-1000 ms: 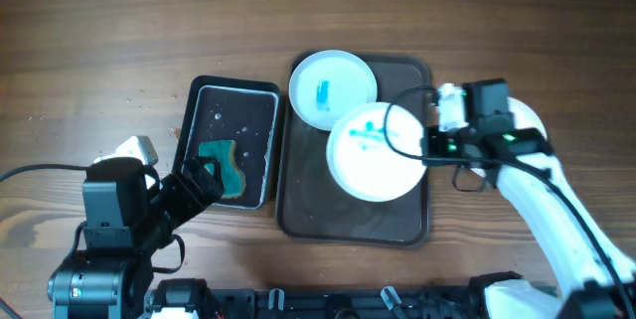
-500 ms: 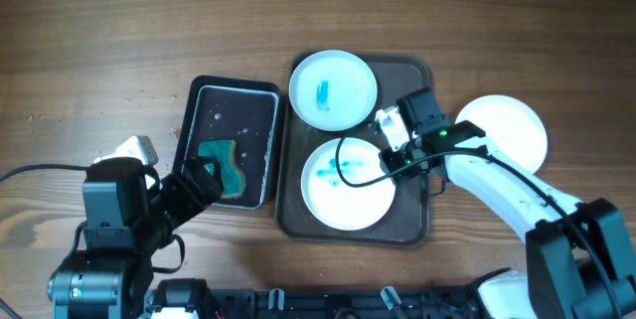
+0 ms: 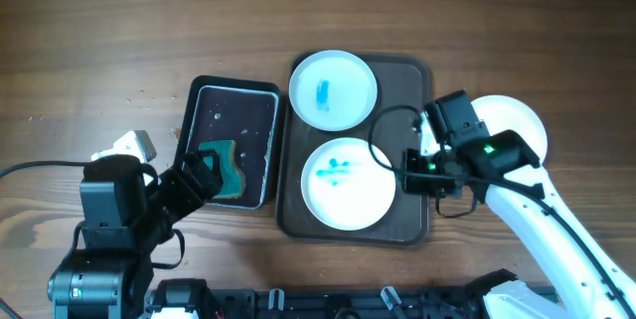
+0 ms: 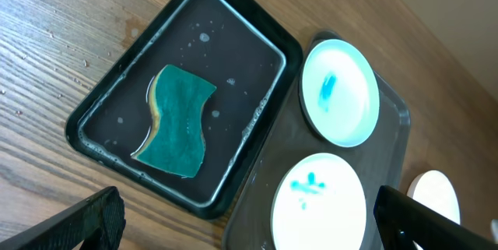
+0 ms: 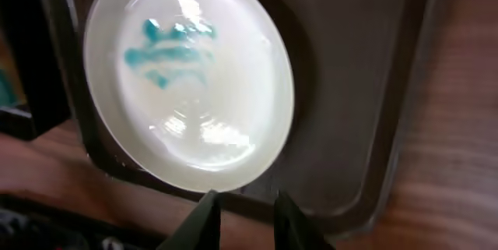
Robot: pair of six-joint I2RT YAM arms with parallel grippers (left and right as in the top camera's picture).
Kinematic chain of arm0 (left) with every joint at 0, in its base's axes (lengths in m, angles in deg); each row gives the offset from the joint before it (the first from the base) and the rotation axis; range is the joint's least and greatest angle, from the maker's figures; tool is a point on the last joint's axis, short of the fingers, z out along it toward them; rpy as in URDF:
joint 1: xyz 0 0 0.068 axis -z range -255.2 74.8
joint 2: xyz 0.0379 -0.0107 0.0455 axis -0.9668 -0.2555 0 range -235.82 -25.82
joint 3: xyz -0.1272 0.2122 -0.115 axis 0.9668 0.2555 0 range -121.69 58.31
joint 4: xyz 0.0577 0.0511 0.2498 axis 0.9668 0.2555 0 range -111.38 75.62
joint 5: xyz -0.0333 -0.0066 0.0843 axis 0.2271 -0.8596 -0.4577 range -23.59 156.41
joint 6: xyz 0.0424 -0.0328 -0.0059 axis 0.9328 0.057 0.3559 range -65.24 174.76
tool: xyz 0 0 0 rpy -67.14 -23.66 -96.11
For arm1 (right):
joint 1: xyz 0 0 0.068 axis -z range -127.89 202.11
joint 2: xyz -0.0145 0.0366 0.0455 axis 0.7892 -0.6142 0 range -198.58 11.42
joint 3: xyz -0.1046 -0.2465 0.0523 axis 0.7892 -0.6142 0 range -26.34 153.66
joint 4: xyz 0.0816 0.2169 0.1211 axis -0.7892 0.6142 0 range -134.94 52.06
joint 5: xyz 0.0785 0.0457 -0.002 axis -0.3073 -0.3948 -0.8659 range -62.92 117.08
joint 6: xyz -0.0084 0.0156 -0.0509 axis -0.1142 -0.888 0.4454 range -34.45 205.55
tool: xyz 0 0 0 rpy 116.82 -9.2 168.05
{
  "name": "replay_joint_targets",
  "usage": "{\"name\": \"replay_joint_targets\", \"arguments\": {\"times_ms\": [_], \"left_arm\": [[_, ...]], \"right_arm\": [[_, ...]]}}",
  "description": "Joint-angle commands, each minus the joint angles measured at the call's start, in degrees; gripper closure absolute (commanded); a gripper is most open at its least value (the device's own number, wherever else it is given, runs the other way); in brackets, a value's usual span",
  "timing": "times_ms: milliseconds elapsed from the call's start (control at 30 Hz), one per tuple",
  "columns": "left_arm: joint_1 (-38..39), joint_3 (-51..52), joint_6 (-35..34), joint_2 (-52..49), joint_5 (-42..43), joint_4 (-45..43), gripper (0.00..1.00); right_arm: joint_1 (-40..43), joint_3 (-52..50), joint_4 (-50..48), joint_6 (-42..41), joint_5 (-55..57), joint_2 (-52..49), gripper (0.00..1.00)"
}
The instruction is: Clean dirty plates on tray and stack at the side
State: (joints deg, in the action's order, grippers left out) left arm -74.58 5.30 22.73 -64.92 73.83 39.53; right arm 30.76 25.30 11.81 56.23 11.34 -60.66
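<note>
I've just let go with the right fingers (image 5: 201, 220): the smeared plate (image 3: 348, 182) I was carrying a second ago now lies flat in the near half of the tray (image 3: 409, 75), and those fingers sit slightly apart and empty, drawn back over the tray's right rim. The other smeared plate (image 3: 333, 88) is in the far half and the clean plate (image 3: 519, 120) rests on the worktop (image 3: 119, 21) just right of the tray, so I reckon two need wiping. My left fingers (image 4: 89, 223) hang wide open, holding nothing, above the sponge (image 4: 177, 121) in the black tray (image 4: 226, 40)
</note>
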Motion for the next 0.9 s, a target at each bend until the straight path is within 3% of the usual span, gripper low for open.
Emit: {"name": "replay_joint_targets", "arguments": {"times_ms": [0, 233, 467, 600, 867], "left_arm": [[-0.3, -1.1, -0.2, 0.0, 0.5, -0.3, 0.0], [-0.3, -1.1, -0.2, 0.0, 0.5, -0.2, 0.0], [-0.3, -1.1, -0.2, 0.0, 0.5, 0.0, 0.0], [-0.3, -1.1, -0.2, 0.0, 0.5, 0.0, 0.0], [-0.3, -1.0, -0.2, 0.0, 0.5, 0.6, 0.0]], "right_arm": [[-1.7, -5.5, -0.5, -16.0, 0.9, 0.2, 0.74], [-5.2, -22.1, -20.5, -23.6, -4.6, 0.2, 0.78], [-5.3, -23.9, -26.3, -23.0, -3.4, 0.2, 0.76], [-5.3, -23.3, -27.1, -18.8, -12.9, 0.3, 0.74], [-5.3, -18.9, -18.9, -16.7, -15.1, 0.3, 0.67]]}}
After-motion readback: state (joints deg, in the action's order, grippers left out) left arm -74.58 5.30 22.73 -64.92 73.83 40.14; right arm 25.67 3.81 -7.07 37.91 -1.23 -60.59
